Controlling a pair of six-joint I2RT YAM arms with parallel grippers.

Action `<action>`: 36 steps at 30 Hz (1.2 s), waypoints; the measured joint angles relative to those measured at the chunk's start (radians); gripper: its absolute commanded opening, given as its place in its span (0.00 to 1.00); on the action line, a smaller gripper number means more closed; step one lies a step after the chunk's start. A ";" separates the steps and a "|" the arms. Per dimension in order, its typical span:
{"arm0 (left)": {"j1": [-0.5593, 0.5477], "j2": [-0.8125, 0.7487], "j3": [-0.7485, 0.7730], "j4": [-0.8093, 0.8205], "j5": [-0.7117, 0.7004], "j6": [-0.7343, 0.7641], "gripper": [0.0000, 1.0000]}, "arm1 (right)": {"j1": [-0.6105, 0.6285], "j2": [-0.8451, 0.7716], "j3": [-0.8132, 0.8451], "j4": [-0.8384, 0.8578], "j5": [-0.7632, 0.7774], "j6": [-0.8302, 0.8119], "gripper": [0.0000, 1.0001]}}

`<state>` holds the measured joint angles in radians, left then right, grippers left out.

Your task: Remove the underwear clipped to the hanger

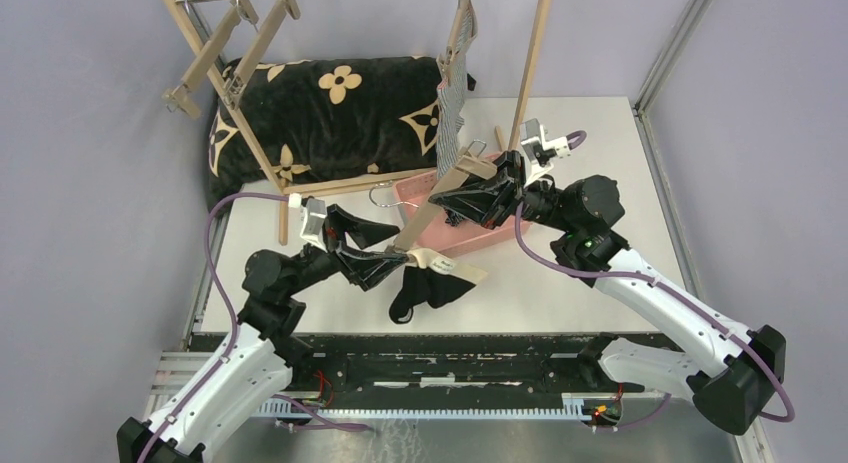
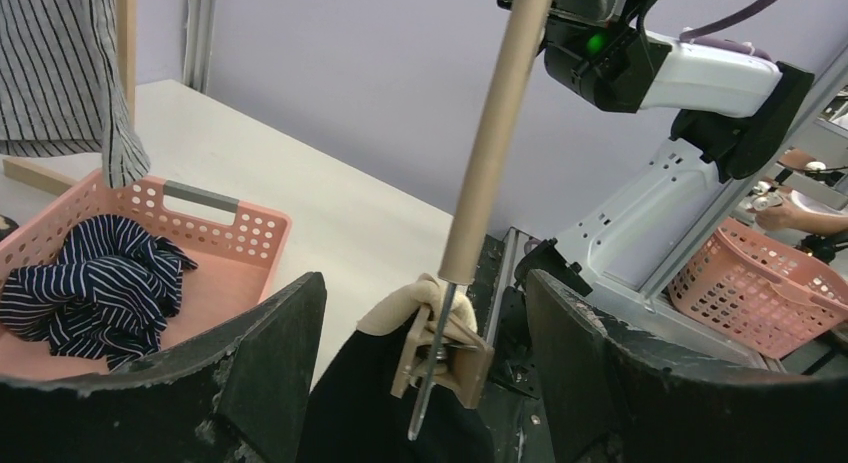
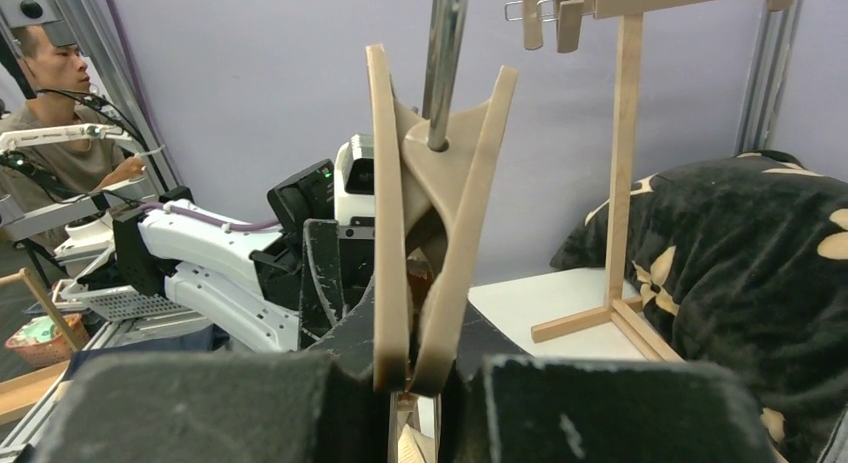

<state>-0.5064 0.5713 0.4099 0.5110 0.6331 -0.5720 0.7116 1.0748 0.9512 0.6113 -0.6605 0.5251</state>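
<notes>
My right gripper (image 1: 472, 186) is shut on the middle of a wooden hanger (image 1: 430, 208) and holds it slanted above the pink basket (image 1: 470, 241); the right wrist view shows its jaws (image 3: 428, 375) pinching the hanger body (image 3: 440, 213). The plain black underwear (image 1: 425, 288) hangs from the hanger's lower clip (image 2: 445, 348). My left gripper (image 1: 388, 265) is open, its jaws (image 2: 425, 288) on either side of that clip and the black cloth (image 2: 385, 408), not touching. The navy striped underwear (image 2: 90, 288) lies in the basket. The grey-and-white striped underwear (image 1: 455, 88) hangs on the rack.
A wooden drying rack (image 1: 235, 93) with empty clip hangers (image 1: 215, 53) stands at the back. A black floral blanket (image 1: 320, 113) lies behind it. The rack's base rail (image 1: 350, 183) crosses the table beside the basket. A second pink basket (image 2: 765, 293) sits off the table.
</notes>
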 measured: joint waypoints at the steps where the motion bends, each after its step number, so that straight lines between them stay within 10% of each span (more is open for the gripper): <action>1: 0.000 0.000 0.000 0.002 0.008 0.000 0.79 | 0.000 0.001 0.000 0.000 0.005 -0.002 0.01; 19: 0.000 -0.010 -0.018 0.014 0.056 -0.001 0.71 | 0.000 0.035 0.014 0.002 0.044 -0.016 0.01; 20: 0.000 -0.009 -0.019 0.014 0.055 -0.001 0.63 | 0.000 0.035 0.018 0.002 0.045 -0.017 0.01; 22: 0.000 -0.007 -0.019 0.013 0.051 -0.001 0.09 | 0.000 0.034 0.021 0.002 0.045 -0.016 0.01; 24: 0.001 -0.004 -0.020 0.009 0.047 -0.006 0.03 | 0.000 0.032 0.024 0.000 0.043 -0.010 0.01; 36: -0.002 0.001 0.006 0.003 0.042 0.002 0.66 | 0.000 0.031 0.029 0.005 0.045 0.008 0.01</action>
<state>-0.5083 0.5724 0.4160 0.5137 0.6754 -0.5701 0.7120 1.1053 0.9806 0.6167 -0.6155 0.5327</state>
